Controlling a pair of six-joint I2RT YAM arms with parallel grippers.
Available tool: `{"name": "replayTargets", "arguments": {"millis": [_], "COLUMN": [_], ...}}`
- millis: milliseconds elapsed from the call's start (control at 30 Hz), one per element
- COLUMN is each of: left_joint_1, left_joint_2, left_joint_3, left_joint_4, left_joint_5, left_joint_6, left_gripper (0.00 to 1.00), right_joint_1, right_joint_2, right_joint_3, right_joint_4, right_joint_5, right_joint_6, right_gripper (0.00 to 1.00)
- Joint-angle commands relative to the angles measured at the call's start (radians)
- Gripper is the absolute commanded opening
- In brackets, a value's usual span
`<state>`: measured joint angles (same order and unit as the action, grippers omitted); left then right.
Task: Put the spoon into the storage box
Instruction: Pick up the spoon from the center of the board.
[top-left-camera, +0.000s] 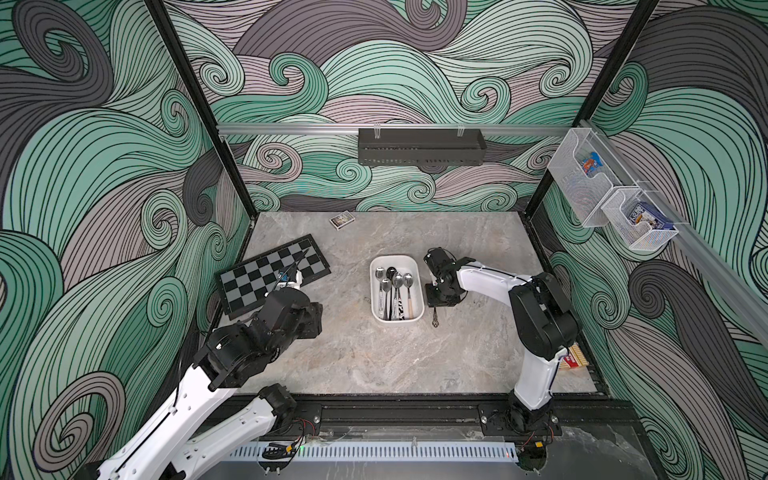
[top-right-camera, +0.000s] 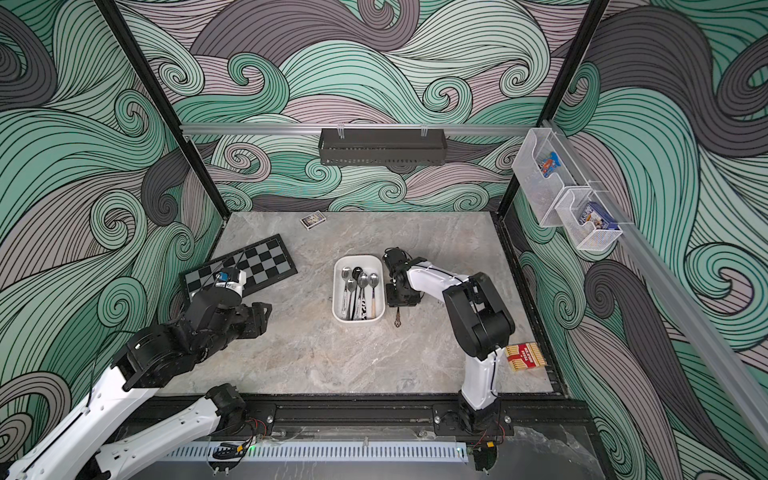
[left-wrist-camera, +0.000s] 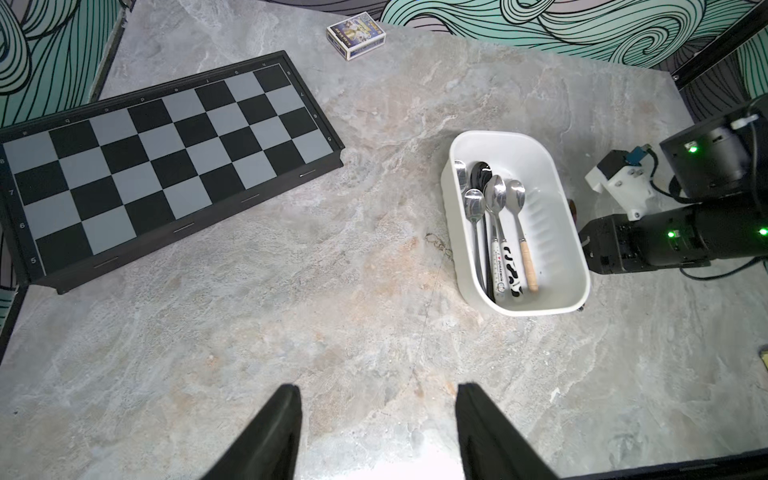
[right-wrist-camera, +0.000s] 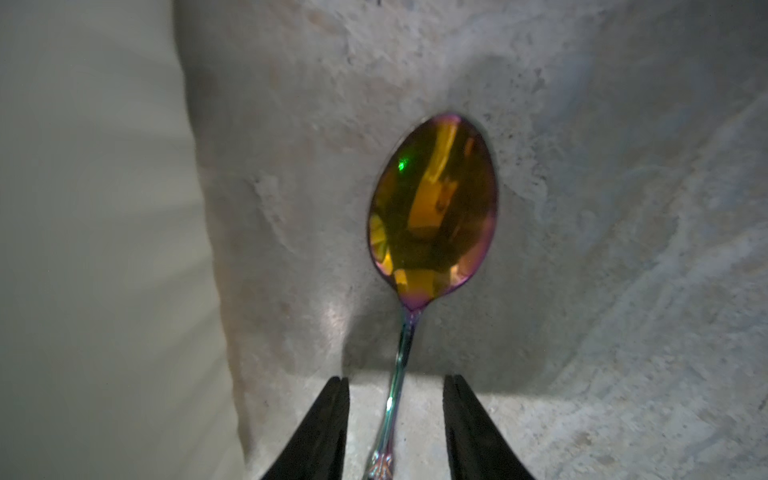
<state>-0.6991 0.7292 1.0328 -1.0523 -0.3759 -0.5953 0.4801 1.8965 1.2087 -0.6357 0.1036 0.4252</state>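
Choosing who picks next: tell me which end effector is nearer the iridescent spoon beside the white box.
Right. The right end effector straddles the handle of the spoon, jaws apart on either side. The left end effector hangs over bare table to the left of the storage box.

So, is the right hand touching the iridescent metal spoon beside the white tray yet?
Apart. In the right wrist view the right hand straddles the handle of the iridescent metal spoon, with bare table showing on both sides of the handle.
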Motion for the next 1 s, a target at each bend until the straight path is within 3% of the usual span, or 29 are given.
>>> {"name": "replayTargets", "arguments": {"millis": [0,200,367,700,967], "left_joint_1": [0.007,0.009,0.009,0.009,0.009], "left_joint_2": [0.007,0.006,0.032,0.046,0.045], "left_joint_3": [-0.021,-0.058,-0.077,-0.095,-0.099], "left_joint_4": [-0.016,0.020,0.048,0.073,0.075], "left_joint_5": [-0.012,-0.013,0.000,0.015,0.015], "left_joint_6": [-0.009,-0.006,-0.013,-0.014,-0.014], "left_gripper": [0.62,0.62,0.62,0.62,0.62], "right_joint_1": [0.005,0.013,0.014,0.017,0.098], "right_joint_2": [0.042,0.063,-0.010,-0.214,-0.259], "right_joint_3": [0.012,0.005,-0.004,0.015,0.165], "right_joint_4": [-0.004,-0.003,0.003,-0.037,-0.142], "right_joint_5": [0.042,0.050,0.056,0.018,0.011], "right_joint_6": [0.012,0.020,0.028,0.007,0.021], "right_gripper": [0.35,0.18,0.00,0.00,0.00]}}
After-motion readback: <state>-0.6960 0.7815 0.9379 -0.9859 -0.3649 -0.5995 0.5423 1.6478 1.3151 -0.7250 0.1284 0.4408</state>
